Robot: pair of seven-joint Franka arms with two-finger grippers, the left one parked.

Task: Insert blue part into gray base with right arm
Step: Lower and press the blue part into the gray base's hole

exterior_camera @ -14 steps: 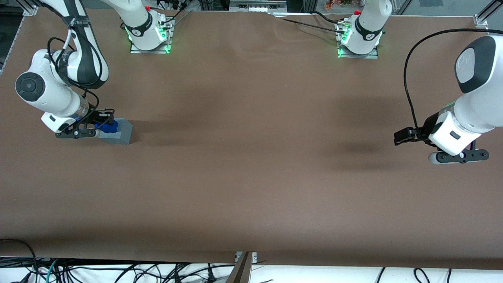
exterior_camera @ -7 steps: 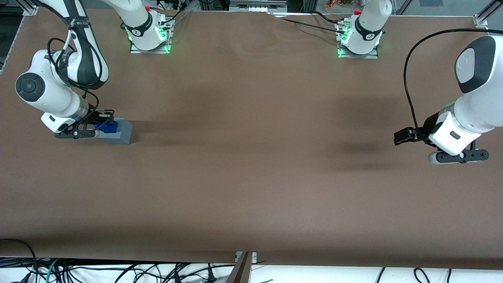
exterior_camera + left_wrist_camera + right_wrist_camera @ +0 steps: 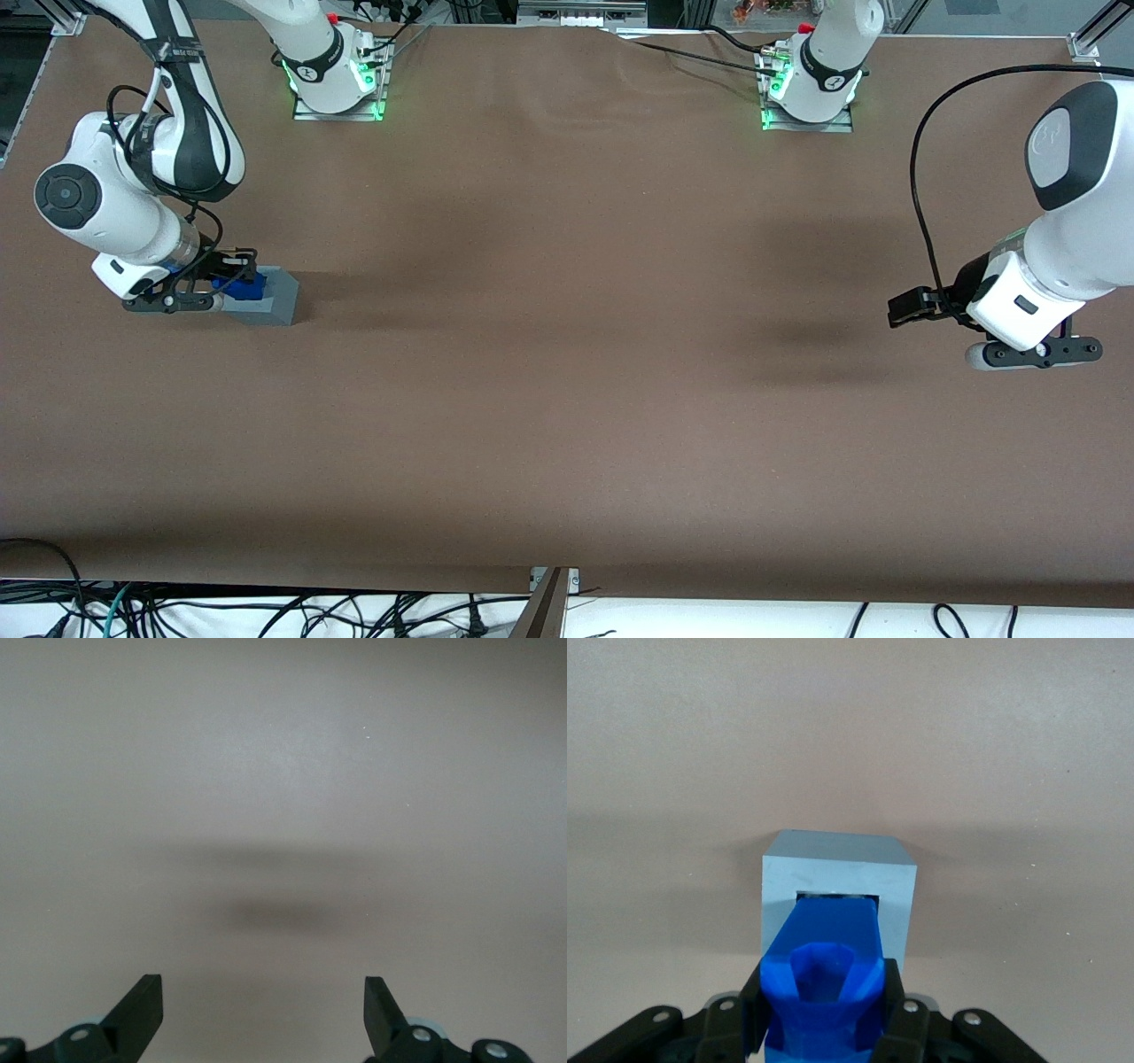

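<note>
While clamped in tool (image 3: 824,1028), blue part (image 3: 824,974) enters gray base (image 3: 837,877) recess.

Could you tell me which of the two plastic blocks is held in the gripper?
The blue part, clamped by the gripper and entering the gray base, which rests on the table.

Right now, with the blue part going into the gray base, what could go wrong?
1. The gripper is shut on the blue part, whose tip sits at the recess of the gray base. If it is slightly off square, it might jam on the rim.
2. The base stands loose on the table, so a sideways push could slide or tip it.
3. Releasing too early might leave the part only half seated.
</note>
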